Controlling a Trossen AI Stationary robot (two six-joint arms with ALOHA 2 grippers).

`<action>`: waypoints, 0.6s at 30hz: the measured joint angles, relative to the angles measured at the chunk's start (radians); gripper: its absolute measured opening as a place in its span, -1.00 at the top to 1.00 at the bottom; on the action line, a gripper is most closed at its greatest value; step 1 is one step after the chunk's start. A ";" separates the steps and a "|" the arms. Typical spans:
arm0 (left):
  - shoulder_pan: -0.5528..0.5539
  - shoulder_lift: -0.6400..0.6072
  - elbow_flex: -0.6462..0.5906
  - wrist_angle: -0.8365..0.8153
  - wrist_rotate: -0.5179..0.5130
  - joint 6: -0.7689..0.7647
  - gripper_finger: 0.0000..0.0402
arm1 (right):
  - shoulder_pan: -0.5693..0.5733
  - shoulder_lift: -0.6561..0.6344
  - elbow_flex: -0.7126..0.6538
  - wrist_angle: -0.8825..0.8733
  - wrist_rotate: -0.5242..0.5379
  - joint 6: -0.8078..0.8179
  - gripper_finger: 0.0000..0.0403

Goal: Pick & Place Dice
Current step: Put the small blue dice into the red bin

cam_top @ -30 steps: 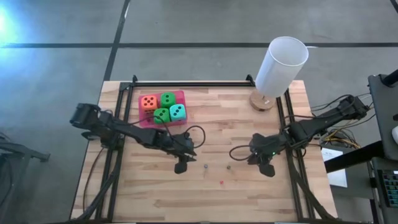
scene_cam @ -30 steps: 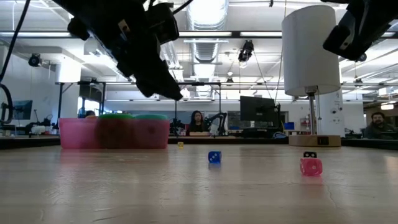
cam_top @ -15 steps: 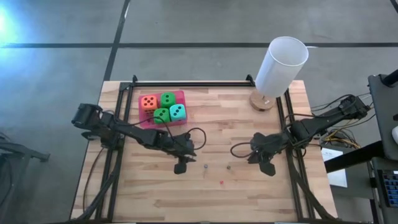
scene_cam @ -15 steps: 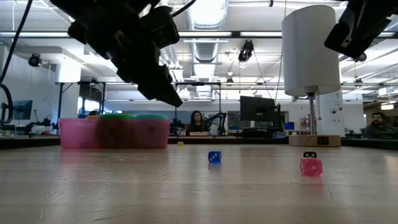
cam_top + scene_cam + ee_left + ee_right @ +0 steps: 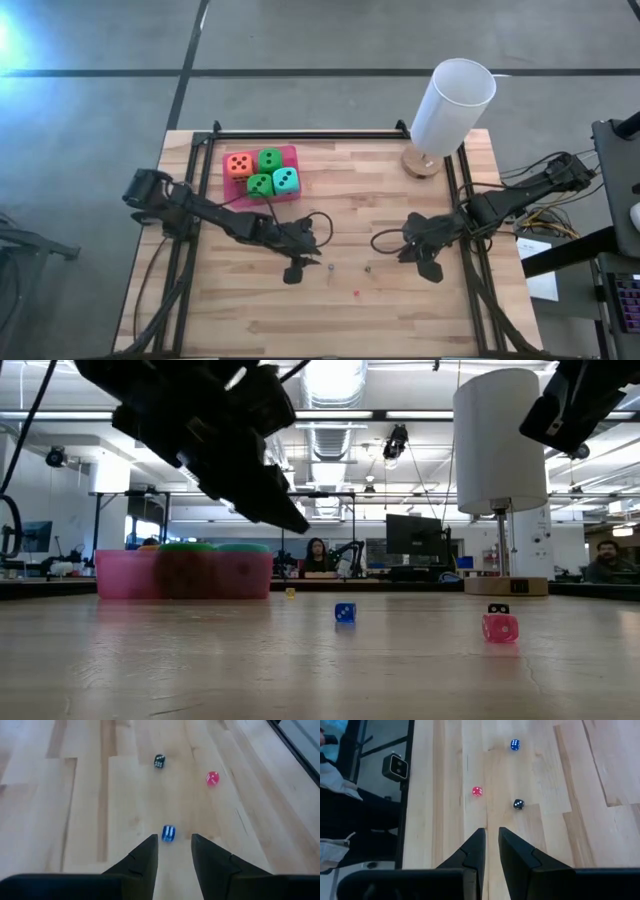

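Observation:
Four soft dice sit in a pink tray at the far left: orange, two green and teal. No gripper is near them. My left gripper hangs open above mid-table, slanting down. A tiny blue die lies on the wood just beyond its fingertips. A tiny black die and a tiny red die lie farther on. My right gripper hovers at the right, fingers almost together, holding nothing.
A tall white cylinder on a round wooden base stands at the far right corner. Dark frame rails run along the table's far, left and right sides. Bare wood lies along the near edge. People sit in the room beyond the table.
My left gripper has rolled a little about the line it points along and edged down toward the tiny blue die, its fingers as far apart as before. The dice have stayed put.

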 joint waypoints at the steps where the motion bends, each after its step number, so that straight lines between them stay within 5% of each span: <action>1: -0.003 0.018 0.006 0.017 0.000 0.000 0.38 | 0.000 0.000 0.000 0.001 0.000 -0.004 0.74; 18: -0.007 0.252 0.148 0.040 0.004 0.000 0.38 | 0.000 0.000 0.000 0.004 -0.007 -0.042 0.74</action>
